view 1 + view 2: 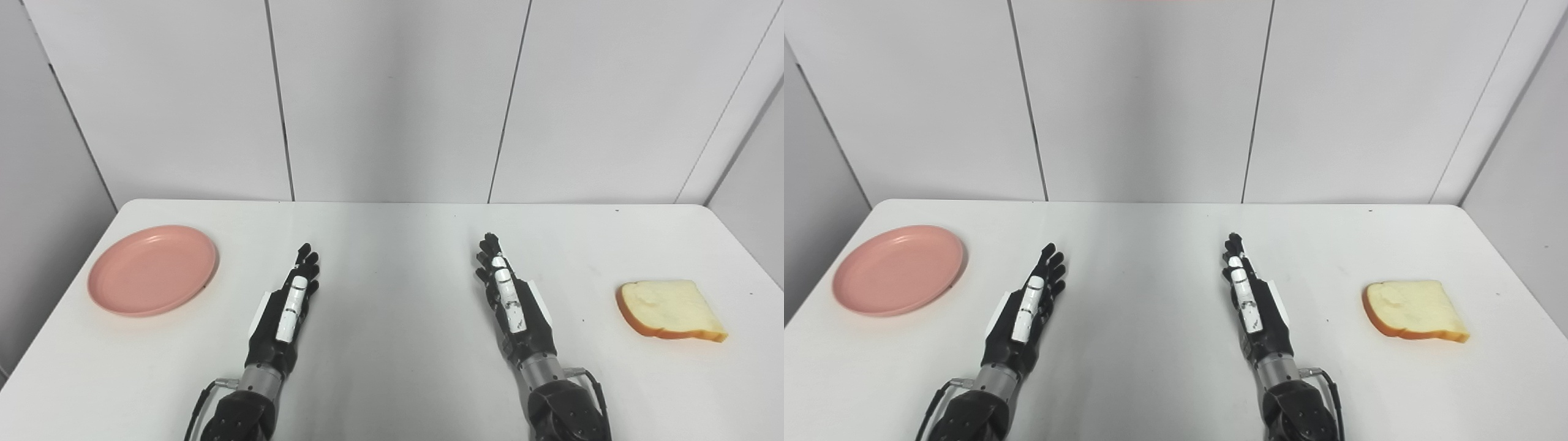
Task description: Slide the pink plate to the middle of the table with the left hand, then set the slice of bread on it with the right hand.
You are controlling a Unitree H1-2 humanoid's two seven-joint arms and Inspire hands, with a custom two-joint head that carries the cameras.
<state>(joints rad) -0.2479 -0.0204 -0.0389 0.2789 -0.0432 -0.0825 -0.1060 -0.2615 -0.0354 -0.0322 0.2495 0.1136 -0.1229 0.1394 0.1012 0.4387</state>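
An empty pink plate (152, 269) lies flat at the table's left side. A slice of bread (670, 309) with a brown crust lies at the right side. My left hand (288, 306) rests low over the table, right of the plate and apart from it, fingers stretched forward, open and holding nothing. My right hand (511, 300) is held the same way, left of the bread with a wide gap between them, open and empty.
The white table (398, 257) has rounded far corners and ends at a pale panelled wall (392, 98). Black cables loop beside both wrists near the bottom edge.
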